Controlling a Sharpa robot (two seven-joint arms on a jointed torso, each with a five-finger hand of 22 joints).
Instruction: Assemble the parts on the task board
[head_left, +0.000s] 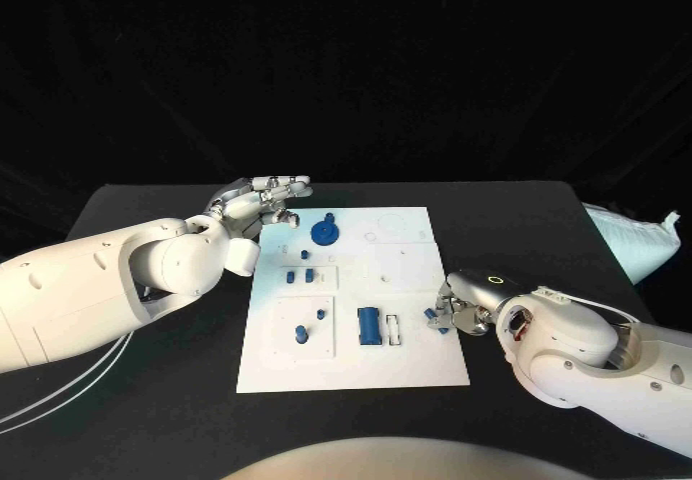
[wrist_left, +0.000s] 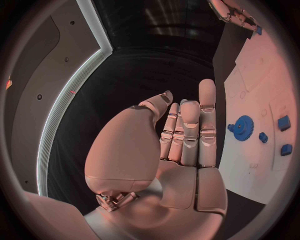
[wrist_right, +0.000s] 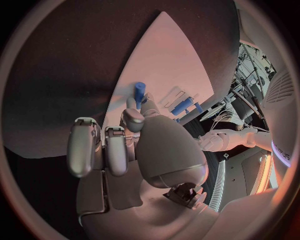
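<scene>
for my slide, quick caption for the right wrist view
Right hand pinches a small blue peg above the white task board.

Plain matte black bench (head_left: 173, 400), no pattern at all. Flat white task board (head_left: 411, 365) with faint grey outlines. Small blue plastic parts: round blue gear (head_left: 326, 232), dark blue rectangular block (head_left: 369, 327), little blue pegs (head_left: 302, 333). White left hand (head_left: 263, 205) on a glossy white arm (head_left: 101, 290). Silver right hand (head_left: 459, 305) pinching a blue cylinder peg (wrist_right: 139, 91). White padded bag (head_left: 632, 240) off at the bench edge.
</scene>
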